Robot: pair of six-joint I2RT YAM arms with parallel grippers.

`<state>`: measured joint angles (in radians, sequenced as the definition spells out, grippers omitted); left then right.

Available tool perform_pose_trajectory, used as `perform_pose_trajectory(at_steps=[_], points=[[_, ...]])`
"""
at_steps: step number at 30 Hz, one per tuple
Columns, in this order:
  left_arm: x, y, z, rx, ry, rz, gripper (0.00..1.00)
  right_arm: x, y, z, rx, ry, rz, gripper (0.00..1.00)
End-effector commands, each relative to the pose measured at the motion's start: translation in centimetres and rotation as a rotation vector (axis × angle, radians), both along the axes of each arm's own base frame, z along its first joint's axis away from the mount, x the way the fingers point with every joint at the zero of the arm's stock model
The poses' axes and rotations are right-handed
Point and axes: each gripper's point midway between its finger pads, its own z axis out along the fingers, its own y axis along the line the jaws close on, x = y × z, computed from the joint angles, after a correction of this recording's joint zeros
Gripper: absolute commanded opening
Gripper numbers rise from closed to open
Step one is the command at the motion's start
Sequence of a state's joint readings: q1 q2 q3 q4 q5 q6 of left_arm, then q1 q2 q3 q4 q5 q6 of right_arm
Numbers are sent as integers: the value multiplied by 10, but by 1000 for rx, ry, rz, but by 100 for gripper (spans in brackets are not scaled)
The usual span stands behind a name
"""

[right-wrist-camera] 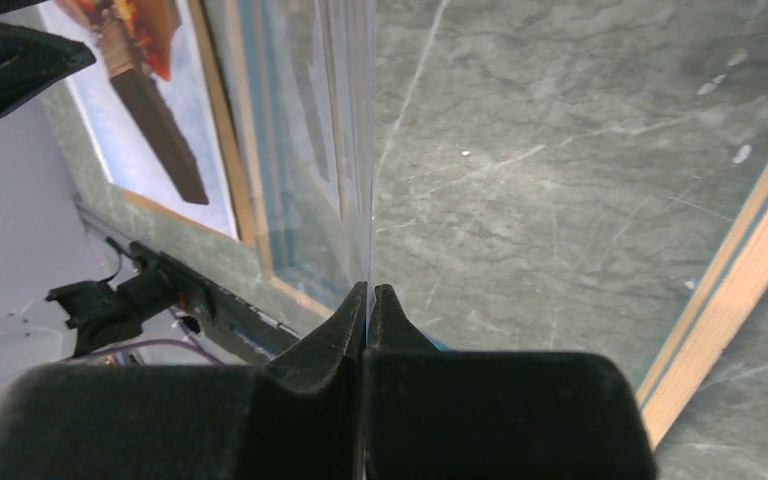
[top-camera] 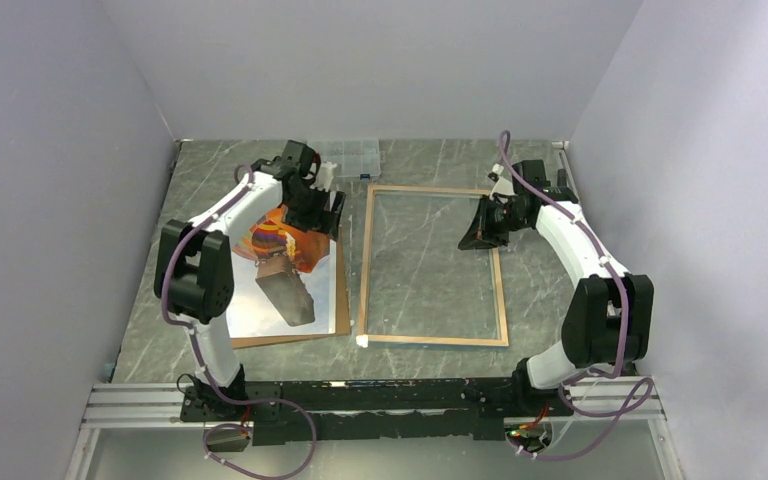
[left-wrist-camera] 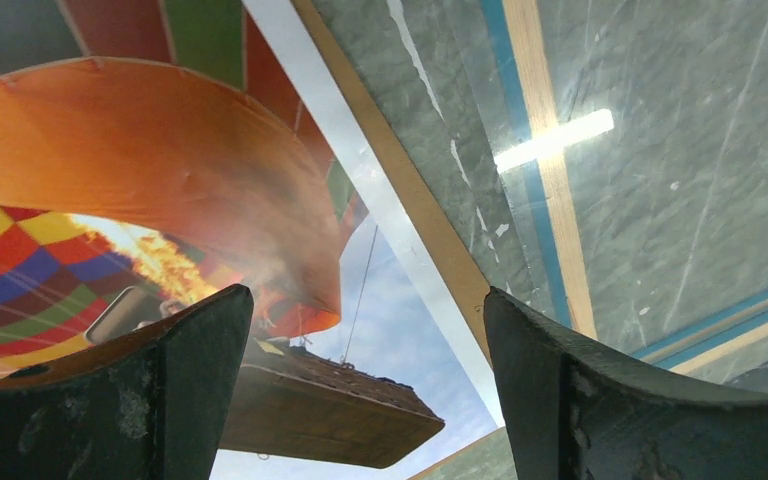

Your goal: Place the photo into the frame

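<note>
Two-finger left gripper (left-wrist-camera: 365, 300) spread above the photo (left-wrist-camera: 110, 150), right gripper (right-wrist-camera: 368, 290) pinching the frame's (top-camera: 432, 340) clear pane (right-wrist-camera: 310, 150) — edge-on

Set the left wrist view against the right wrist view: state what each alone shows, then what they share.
Left wrist only: that the left gripper is open over the photo, and a bright light reflected in the clear pane. Right wrist only: the right gripper pinched shut on the clear pane's edge, and the rail at the table's near edge. Both: the photo's dark basket, the brown backing board under it, the frame rim and the marbled table.
</note>
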<state>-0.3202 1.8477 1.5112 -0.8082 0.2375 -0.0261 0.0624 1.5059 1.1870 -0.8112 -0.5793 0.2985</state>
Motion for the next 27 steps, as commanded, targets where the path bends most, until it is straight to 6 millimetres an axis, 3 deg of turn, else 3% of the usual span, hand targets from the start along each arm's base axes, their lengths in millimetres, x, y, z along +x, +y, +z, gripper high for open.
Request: perform_pose_trajectory(at_steps=[1,15,27], points=[[5,-5,-7,24,-19,-52,91,13,-17,-11,-97,-55,-27,0],[5,-12,-18,38,2,-69,89,17,-43,-11,-205,-78,-109,0],[7,-18,-21,39,7,-76,88,23,-47,-9,-214,-87,-120,0]])
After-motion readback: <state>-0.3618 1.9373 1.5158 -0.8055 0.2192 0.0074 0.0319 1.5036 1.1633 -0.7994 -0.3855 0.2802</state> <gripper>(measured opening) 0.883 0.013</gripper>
